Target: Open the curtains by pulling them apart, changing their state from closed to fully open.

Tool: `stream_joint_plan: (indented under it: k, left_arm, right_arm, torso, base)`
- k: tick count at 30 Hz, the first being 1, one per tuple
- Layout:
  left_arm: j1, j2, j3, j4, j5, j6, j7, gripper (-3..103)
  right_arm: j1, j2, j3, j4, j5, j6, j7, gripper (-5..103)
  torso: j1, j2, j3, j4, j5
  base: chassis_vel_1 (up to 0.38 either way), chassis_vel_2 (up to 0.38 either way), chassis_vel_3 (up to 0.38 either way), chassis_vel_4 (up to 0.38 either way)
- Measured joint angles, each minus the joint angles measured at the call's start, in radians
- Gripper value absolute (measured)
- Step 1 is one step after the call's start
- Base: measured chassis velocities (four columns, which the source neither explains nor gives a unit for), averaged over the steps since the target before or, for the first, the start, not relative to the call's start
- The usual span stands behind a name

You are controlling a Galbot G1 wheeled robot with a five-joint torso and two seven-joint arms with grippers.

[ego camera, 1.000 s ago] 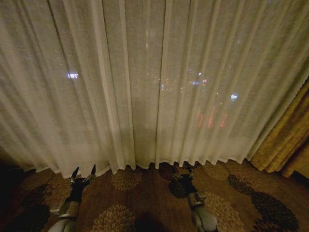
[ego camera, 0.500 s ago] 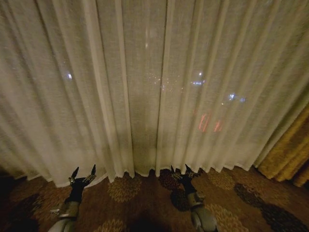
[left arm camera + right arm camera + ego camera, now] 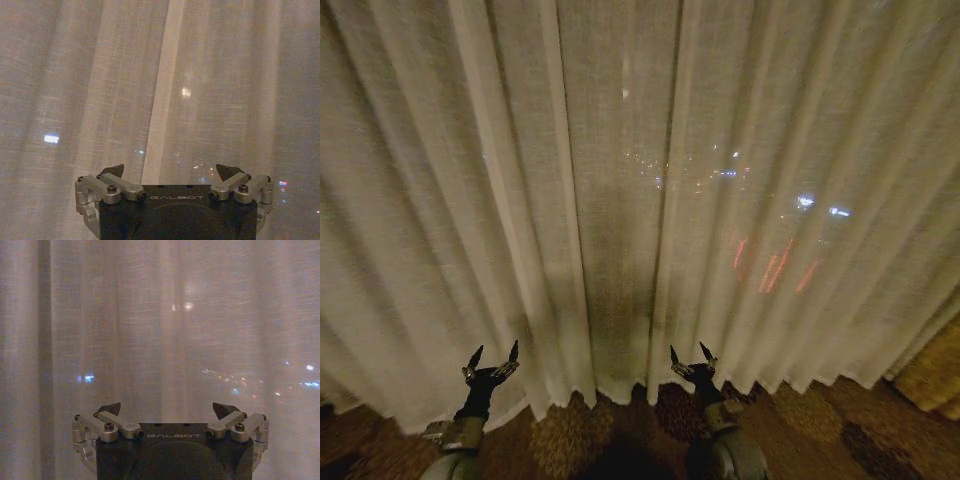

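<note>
The curtains (image 3: 620, 180) hang closed across the head view, sheer cream fabric in vertical pleats with city lights glowing through. Their two panels meet at a darker seam near the middle. My left gripper (image 3: 492, 358) is open, low at the left, just in front of the hem. Just right of the seam, my right gripper (image 3: 689, 358) is open too, low before the fabric. The left wrist view has the left gripper (image 3: 170, 170) open before the curtains (image 3: 160, 75), holding nothing. The right gripper (image 3: 167, 407) likewise stands open facing the curtains (image 3: 165, 315).
Patterned dark carpet (image 3: 590, 440) lies below the hem. A thick golden-yellow drape (image 3: 935, 375) hangs at the far right edge.
The whole head view has shifted: the curtains have grown larger and the hem sits lower, so the camera has come closer. Both grippers stay open, the left in the same pose, the right moved slightly to the left.
</note>
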Motion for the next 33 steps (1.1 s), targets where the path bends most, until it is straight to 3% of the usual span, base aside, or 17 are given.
stream_joint_plan:
  k: [4, 10, 14, 33]
  left_arm:
    - [0.0, 0.0, 0.0, 0.0, 0.0, 0.0, 0.0, 100]
    - [0.0, 0.0, 0.001, 0.0, 0.0, 0.0, 0.0, 100]
    - [0.0, 0.0, 0.0, 0.0, 0.0, 0.0, 0.0, 100]
    - [0.0, 0.0, 0.0, 0.0, 0.0, 0.0, 0.0, 100]
  right_arm:
    - [0.013, 0.003, -0.005, -0.016, 0.021, 0.033, -0.003, 100]
    - [0.049, 0.003, -0.009, -0.053, -0.033, 0.05, 0.049, 100]
    - [0.081, 0.002, -0.039, -0.084, -0.092, 0.044, 0.1, 100]
    - [0.265, 0.008, -0.121, -0.246, -0.073, 0.047, 0.155, 100]
  torso:
    - [0.0, 0.0, 0.0, -0.0003, 0.0012]
    - [0.002, -0.001, 0.001, -0.0005, 0.0003]
    - [-0.001, 0.0, -0.001, -0.0003, 0.0004]
    - [0.0, 0.0, 0.0, -0.0003, 0.0005]
  base:
    - [-0.332, 0.342, 0.337, -0.315]
    - [-0.188, 0.151, 0.135, -0.133]
    - [0.015, -0.007, -0.005, 0.009]
    - [0.016, -0.012, -0.017, 0.019]
